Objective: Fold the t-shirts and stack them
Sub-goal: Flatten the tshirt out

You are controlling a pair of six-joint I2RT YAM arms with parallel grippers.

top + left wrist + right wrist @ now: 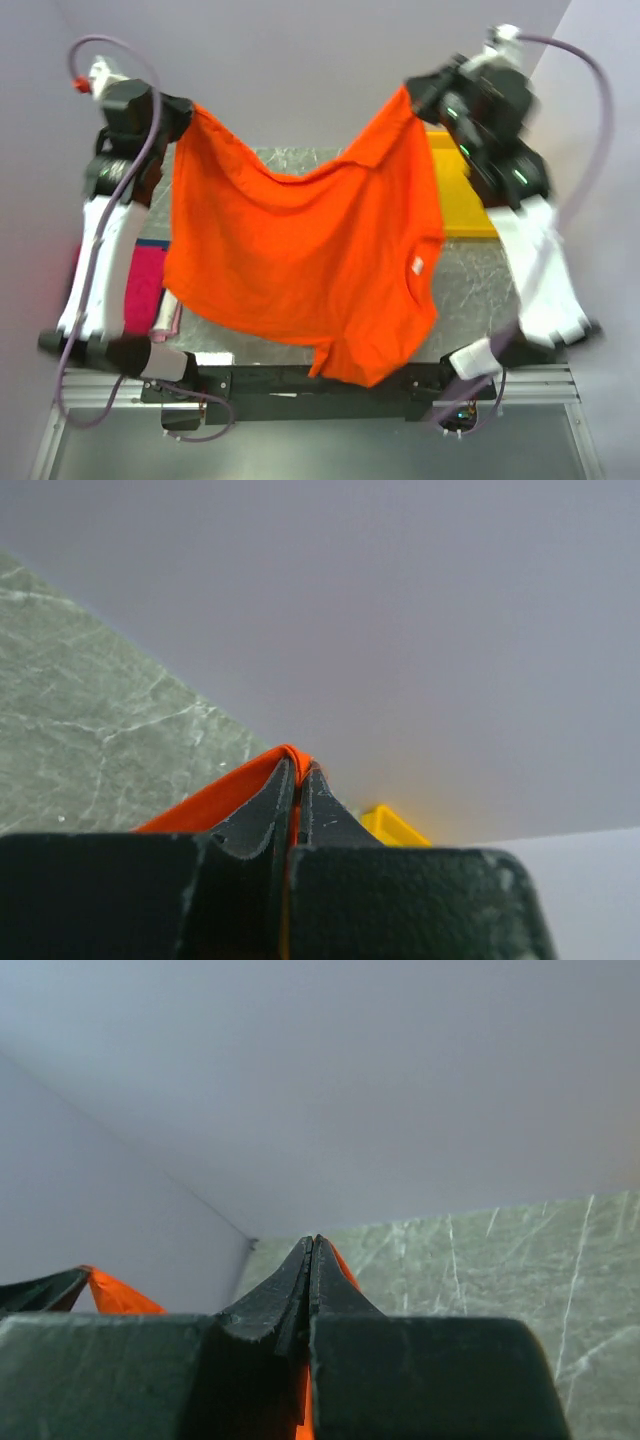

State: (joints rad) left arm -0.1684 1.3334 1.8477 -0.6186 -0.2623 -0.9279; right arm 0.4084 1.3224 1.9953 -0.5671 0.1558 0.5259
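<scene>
Both of my claws are pinching cloth. My left claw [188,112] is clamping one corner of the orange t-shirt [300,250], and my right claw [412,92] is clamping the opposite corner of the same edge. Each wrist view is showing jaws pressed together with orange fabric squeezed between them.

The shirt is hanging in the air between my two arms, above the table [480,285]. Its held edge is running left to right and sagging in the middle. The rest is draping down toward my bases, with the lowest fold showing over the near rail.

Neither arm is nearer, since each is carrying an end. As I judge it, the coming move is turning on that left-right line: drawing the claws apart should be tightening the sag before lowering.

Open room is lying in the middle of the table. The magenta shirt [145,285] is sitting at the left beside my left arm, and the yellow tray [455,205] is crowding the right under my right arm, so I am judging the centre the safest place to spread it.
</scene>
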